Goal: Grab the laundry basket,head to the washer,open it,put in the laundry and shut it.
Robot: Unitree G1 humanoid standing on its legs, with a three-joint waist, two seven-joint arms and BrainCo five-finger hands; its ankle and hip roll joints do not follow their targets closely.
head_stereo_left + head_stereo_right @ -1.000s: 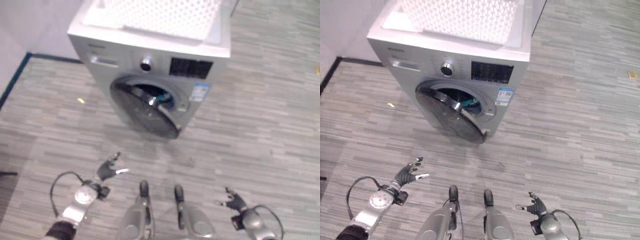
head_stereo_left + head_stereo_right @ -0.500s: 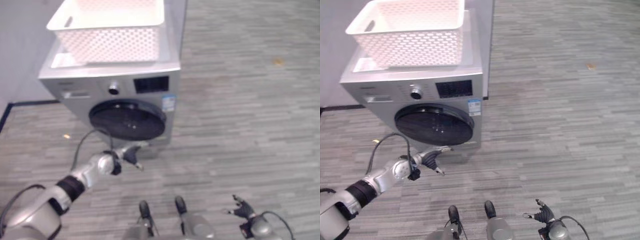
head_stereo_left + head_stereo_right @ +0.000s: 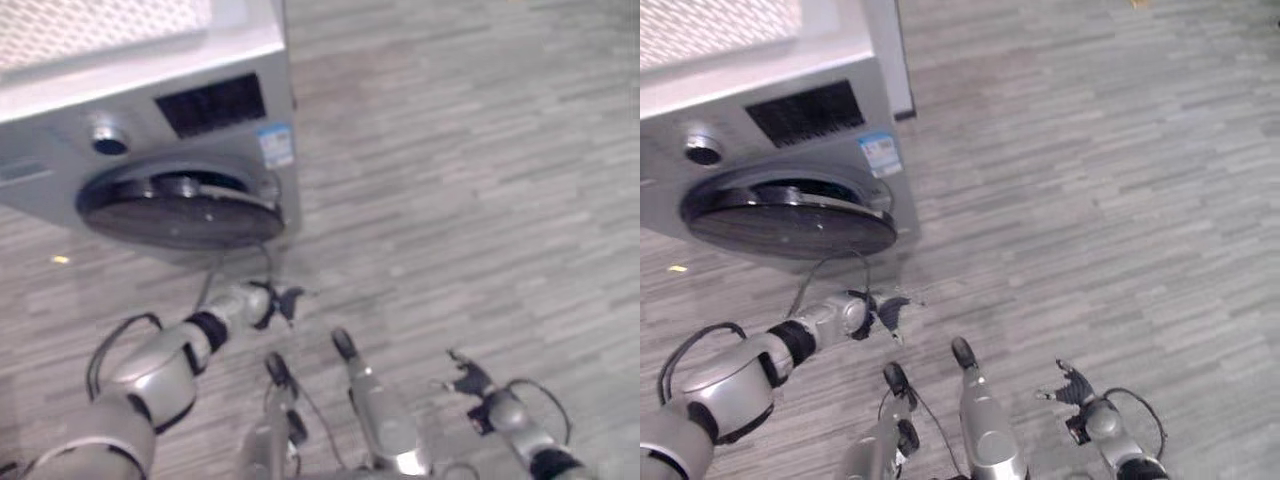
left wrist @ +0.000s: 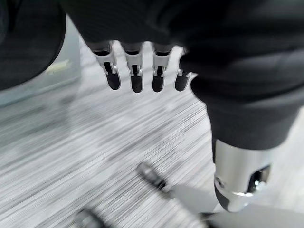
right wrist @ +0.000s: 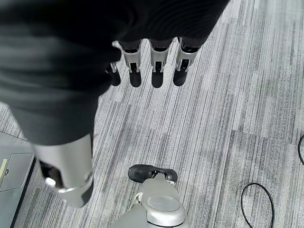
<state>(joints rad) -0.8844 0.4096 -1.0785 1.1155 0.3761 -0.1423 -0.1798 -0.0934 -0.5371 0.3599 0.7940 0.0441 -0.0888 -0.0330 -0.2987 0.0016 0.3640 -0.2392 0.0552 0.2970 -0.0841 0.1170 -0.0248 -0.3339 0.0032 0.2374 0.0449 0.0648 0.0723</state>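
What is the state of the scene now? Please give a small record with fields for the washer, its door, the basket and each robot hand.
washer: silver front-loader, standing on grey striped floor
door: dark round door, stands ajar
basket: white perforated basket on top of the washer, only partly in view
left robot hand: held out low in front of the washer below the door, fingers straight, holding nothing
right robot hand: low at the robot's right side above the floor, fingers relaxed, holding nothing

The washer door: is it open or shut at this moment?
Open, partly. The round dark door stands away from the washer front, with a gap and the dark opening showing above it.
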